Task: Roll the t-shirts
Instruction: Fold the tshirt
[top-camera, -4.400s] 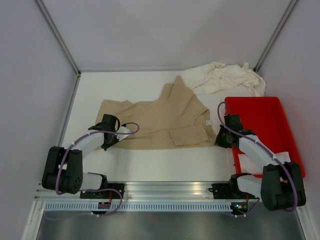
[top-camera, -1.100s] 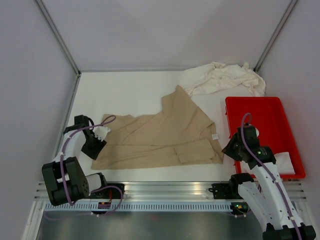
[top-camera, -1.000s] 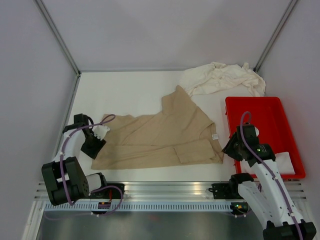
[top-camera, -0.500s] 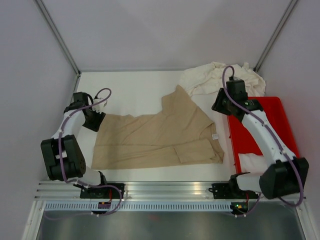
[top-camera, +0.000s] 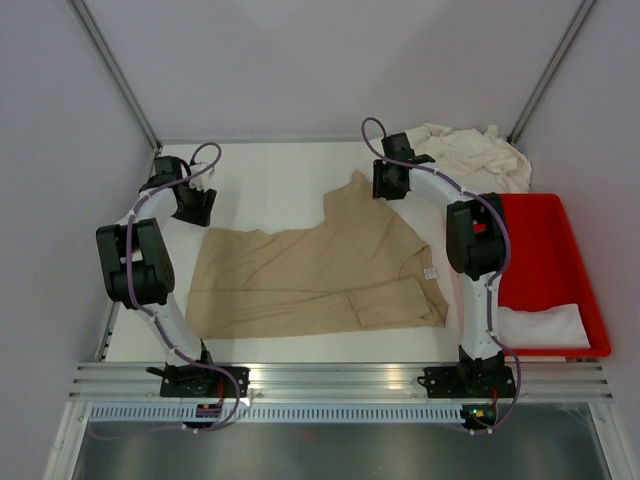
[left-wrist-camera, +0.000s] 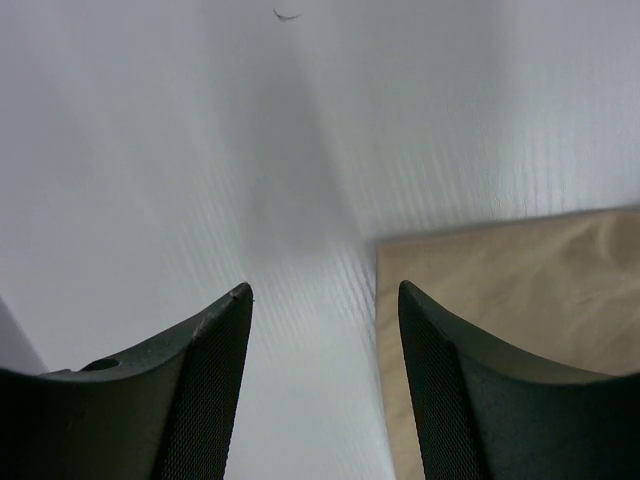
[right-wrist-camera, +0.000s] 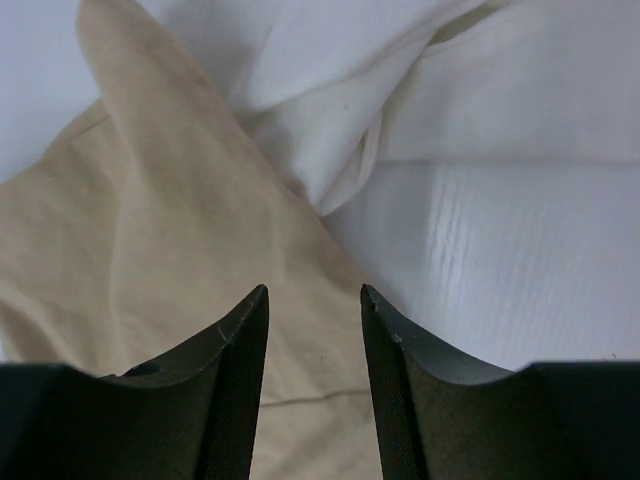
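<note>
1. Two arms are reaching to the far part of the table (top-camera: 270, 165), one at each far corner of the tan t-shirt (top-camera: 320, 265).
2. Left gripper (left-wrist-camera: 325, 300): its jaws are standing apart with nothing between them. Bare table is showing through the gap. A corner of the tan t-shirt is lying just right of the gap, running under the right finger.
3. Right gripper (right-wrist-camera: 313, 295): its jaws are also standing apart and clamping nothing. The tan t-shirt's pointed far corner is lying below the gap and ahead to its left. The cream t-shirts (right-wrist-camera: 480, 120) are lying crumpled ahead to its right, touching the tan one.
4. Progress: the tan t-shirt is lying spread flat, with a fold along its near edge and no roll started. The cream heap is lying bunched and unsorted.
5. A white cloth (top-camera: 540, 325) is lying in the near end of the red tray (top-camera: 545, 215). You cannot tell whether it is a finished roll.
6. Judgement: you are looking at an early stage. Flattening, rolling and stowing are all remaining for the shirts on the table.
</note>
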